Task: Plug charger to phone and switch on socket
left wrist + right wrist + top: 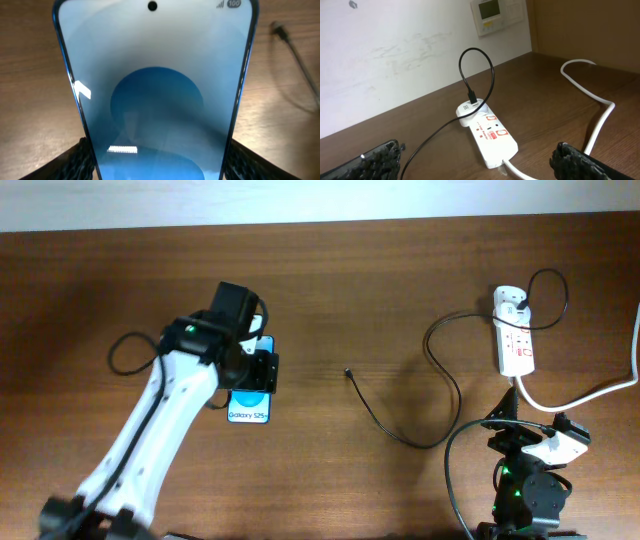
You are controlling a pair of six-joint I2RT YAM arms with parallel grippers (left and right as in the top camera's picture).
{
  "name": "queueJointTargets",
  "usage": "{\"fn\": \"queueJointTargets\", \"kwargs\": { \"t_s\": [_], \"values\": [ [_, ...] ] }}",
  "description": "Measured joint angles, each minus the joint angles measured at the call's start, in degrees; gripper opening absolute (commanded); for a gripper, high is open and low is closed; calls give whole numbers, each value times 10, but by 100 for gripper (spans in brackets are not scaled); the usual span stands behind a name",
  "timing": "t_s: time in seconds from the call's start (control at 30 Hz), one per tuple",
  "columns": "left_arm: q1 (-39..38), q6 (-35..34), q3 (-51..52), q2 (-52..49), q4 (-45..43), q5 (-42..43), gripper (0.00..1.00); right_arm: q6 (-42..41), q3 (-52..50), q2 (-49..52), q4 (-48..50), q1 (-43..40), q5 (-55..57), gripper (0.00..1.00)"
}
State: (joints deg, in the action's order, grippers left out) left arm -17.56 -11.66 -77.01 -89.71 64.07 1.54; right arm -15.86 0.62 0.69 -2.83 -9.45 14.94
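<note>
Dark "Galaxy S25" lettering, followed by a small mark resembling a plus, is read on the blue screen of the phone (250, 408) from overhead. In the left wrist view, "100" is shown in the battery badge (233, 4) at the screen's top corner. The red markings on the power strip (490, 137) and the display of the wall panel (498, 15) cannot be read.

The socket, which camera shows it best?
Right wrist: the socket lies mid-frame, with its red markings and the plugged-in charger adapter clear. Overhead shows the socket whole but small, far right. Left wrist does not show it.
</note>
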Motion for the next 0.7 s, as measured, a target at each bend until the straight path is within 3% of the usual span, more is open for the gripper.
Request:
{"fn": "queueJointTargets", "kwargs": {
  "t_s": [0.23,0.47,0.57,0.7],
  "values": [
    [0,-140,-2,78,66,5,42,0,0,0,0,0,0,98],
    [0,-186,-2,78,75,61,41,0,0,0,-5,0,-38,98],
    [0,-205,-2,78,73,63,40,-31,0,0,-3,0,-231,98],
    [0,-237,-2,78,73,73,40,-176,1,0,-10,0,-578,98]
  ]
}}
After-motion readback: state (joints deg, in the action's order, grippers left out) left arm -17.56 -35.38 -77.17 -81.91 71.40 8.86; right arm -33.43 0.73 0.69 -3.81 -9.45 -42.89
